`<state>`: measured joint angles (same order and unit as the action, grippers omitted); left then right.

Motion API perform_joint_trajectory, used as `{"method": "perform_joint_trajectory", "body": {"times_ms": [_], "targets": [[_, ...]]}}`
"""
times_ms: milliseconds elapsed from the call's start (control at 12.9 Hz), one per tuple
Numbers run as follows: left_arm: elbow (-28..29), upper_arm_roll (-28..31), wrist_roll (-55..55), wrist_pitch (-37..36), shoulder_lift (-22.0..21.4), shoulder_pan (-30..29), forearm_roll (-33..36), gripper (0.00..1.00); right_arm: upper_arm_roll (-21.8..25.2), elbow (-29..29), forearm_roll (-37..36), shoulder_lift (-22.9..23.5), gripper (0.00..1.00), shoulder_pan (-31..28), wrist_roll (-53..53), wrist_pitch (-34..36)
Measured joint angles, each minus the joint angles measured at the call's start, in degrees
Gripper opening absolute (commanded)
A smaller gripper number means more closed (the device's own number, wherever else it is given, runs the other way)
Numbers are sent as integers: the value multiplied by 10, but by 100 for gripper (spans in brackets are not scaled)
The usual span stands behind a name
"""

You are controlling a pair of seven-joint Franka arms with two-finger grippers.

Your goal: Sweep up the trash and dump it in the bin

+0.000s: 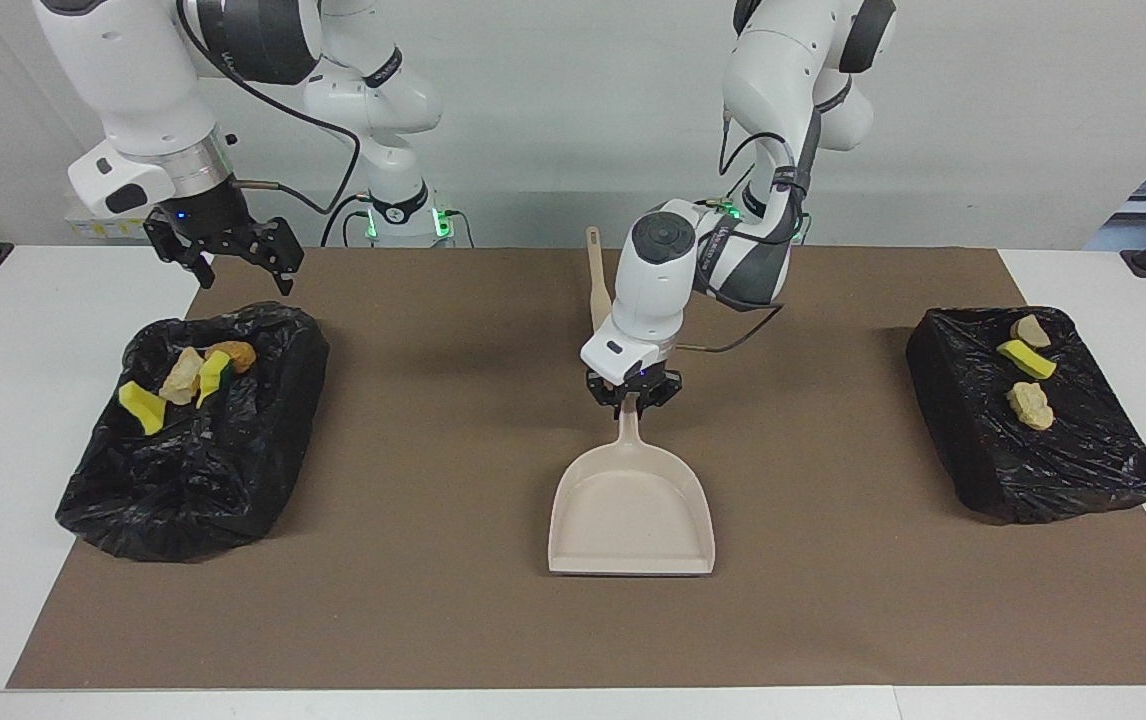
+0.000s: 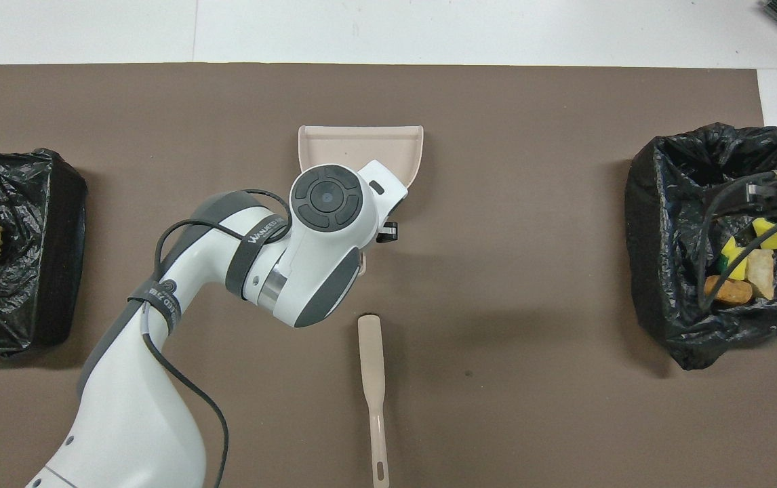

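My left gripper [image 1: 631,404] is shut on the handle of the beige dustpan [image 1: 631,520], which sits level and low over the middle of the brown mat, its mouth pointing away from the robots. The pan [image 2: 361,146] holds nothing. Several trash lumps [image 1: 185,378] lie in the open black-bagged bin [image 1: 193,470] at the right arm's end. My right gripper [image 1: 223,256] hangs open over the bin. Three more trash lumps [image 1: 1028,375] rest on a black-wrapped block [image 1: 1033,450] at the left arm's end. The beige brush [image 2: 371,359] lies on the mat, nearer the robots than the dustpan.
The brown mat [image 1: 413,620] covers most of the white table. The left arm's wrist hides the brush's bristle end in the facing view. In the overhead view the right arm's cables [image 2: 721,217] cross over the bin [image 2: 673,325].
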<state>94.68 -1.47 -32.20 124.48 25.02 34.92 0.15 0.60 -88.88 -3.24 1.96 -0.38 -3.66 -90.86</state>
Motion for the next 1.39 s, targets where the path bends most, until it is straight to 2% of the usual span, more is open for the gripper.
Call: {"method": "perform_joint_trajectory", "body": {"times_ms": [232, 309, 387, 464, 773, 928, 1392], "targets": [[-2, 2, 0, -1, 4, 0, -1, 52, 0, 0, 0, 0, 100, 0, 0, 0], [-1, 2, 0, -1, 5, 0, -1, 67, 0, 0, 0, 0, 100, 0, 0, 0], [-1, 2, 0, -1, 6, 0, -1, 87, 0, 0, 0, 0, 100, 0, 0, 0], [-1, 3, 0, -1, 6, 0, -1, 100, 0, 0, 0, 0, 100, 0, 0, 0], [-2, 18, 1, -10, 0, -1, -1, 100, 0, 0, 0, 0, 100, 0, 0, 0], [3, 36, 19, -35, -24, -7, -1, 100, 0, 0, 0, 0, 100, 0, 0, 0], [52, 43, 199, -143, -177, -122, -1, 100, 0, 0, 0, 0, 100, 0, 0, 0]]}}
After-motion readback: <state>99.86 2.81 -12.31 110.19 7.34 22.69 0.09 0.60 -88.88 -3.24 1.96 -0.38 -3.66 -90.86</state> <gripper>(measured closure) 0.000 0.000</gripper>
